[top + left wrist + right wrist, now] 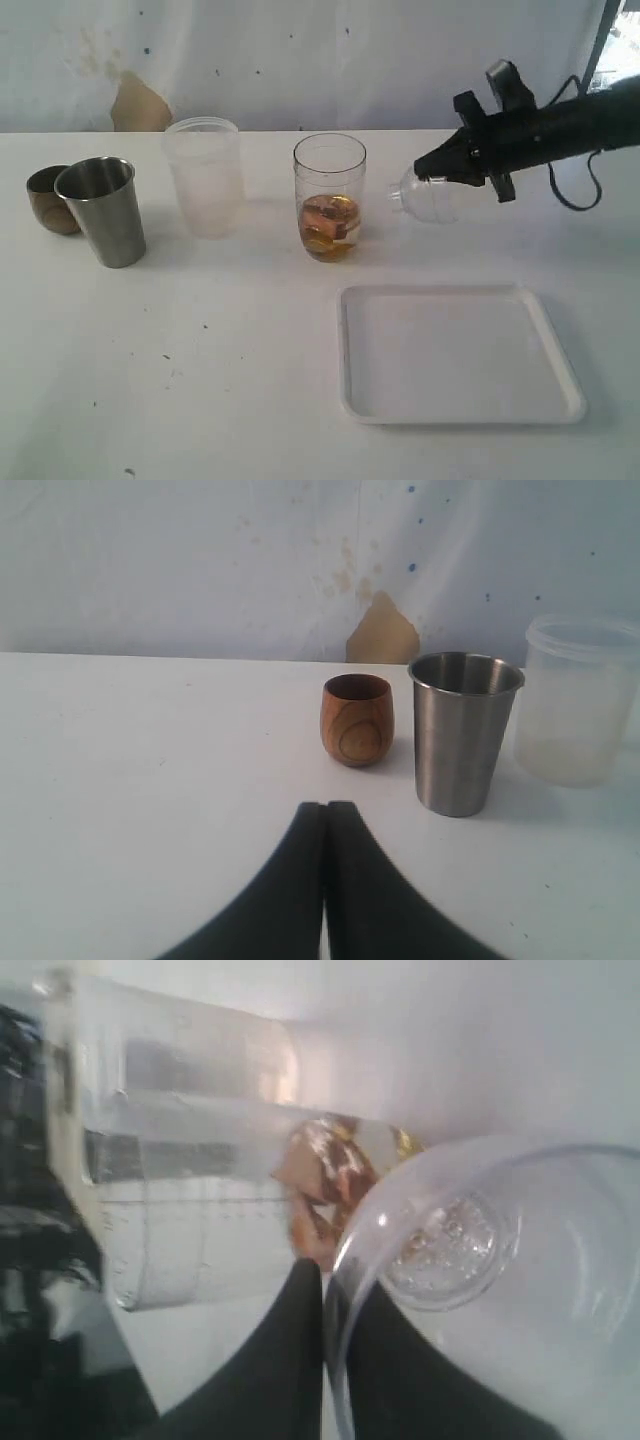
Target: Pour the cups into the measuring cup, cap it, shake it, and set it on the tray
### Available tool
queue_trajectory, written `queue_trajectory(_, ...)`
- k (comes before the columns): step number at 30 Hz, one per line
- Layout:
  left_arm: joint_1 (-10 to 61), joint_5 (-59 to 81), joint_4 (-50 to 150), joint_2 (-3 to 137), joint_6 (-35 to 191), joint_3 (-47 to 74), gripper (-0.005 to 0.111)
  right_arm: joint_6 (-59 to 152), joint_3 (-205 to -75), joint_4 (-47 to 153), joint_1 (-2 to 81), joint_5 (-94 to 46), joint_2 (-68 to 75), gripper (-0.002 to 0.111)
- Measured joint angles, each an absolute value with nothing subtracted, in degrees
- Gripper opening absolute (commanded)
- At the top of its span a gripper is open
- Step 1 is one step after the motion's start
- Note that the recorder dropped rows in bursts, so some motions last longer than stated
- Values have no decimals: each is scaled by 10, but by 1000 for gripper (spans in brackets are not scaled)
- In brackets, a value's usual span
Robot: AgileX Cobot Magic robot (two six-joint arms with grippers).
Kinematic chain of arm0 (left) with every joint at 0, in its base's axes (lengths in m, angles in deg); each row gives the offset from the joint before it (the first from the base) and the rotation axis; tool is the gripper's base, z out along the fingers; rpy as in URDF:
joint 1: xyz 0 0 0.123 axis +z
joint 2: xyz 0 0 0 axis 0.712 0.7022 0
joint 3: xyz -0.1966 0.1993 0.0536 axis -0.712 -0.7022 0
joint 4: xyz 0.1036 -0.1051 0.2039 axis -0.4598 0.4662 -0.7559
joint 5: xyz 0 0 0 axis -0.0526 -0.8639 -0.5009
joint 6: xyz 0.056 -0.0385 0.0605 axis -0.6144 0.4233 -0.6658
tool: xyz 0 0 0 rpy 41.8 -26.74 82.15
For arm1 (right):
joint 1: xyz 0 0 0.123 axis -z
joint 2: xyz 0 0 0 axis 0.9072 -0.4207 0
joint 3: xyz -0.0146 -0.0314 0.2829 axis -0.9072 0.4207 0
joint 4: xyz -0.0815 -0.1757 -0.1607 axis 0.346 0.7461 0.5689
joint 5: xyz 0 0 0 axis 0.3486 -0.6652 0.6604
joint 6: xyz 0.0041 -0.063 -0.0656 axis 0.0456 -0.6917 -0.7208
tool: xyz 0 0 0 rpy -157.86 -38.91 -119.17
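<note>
The clear measuring cup [329,196] stands mid-table with brown and gold pieces in its bottom, and shows in the right wrist view [200,1210]. My right gripper [428,170] holds the small clear dome lid [424,196] in the air just right of it, jaws pinched on the lid's rim [340,1290]. The steel tumbler [103,210], wooden cup [48,198] and frosted cup [205,176] stand at the left. My left gripper [327,805] is shut and empty, short of the wooden cup [357,719] and tumbler [462,730]. The white tray [455,353] lies in front.
A pale wall with a brown patch [138,105] backs the table. The frosted cup [575,700] stands beside the tumbler in the left wrist view. A black cable [572,190] hangs behind the right arm.
</note>
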State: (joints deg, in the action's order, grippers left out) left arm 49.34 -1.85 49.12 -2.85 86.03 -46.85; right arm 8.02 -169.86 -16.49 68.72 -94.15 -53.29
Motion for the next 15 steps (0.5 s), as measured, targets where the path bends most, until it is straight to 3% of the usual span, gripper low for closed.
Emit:
queue_trajectory(7, 493, -19, 491, -29, 860, -469, 0, -44, -1623, -337, 719, -939, -549, 5)
queue_trajectory(15, 493, -19, 491, -29, 860, -469, 0, -64, -1612, -312, 728, -937, -566, 52)
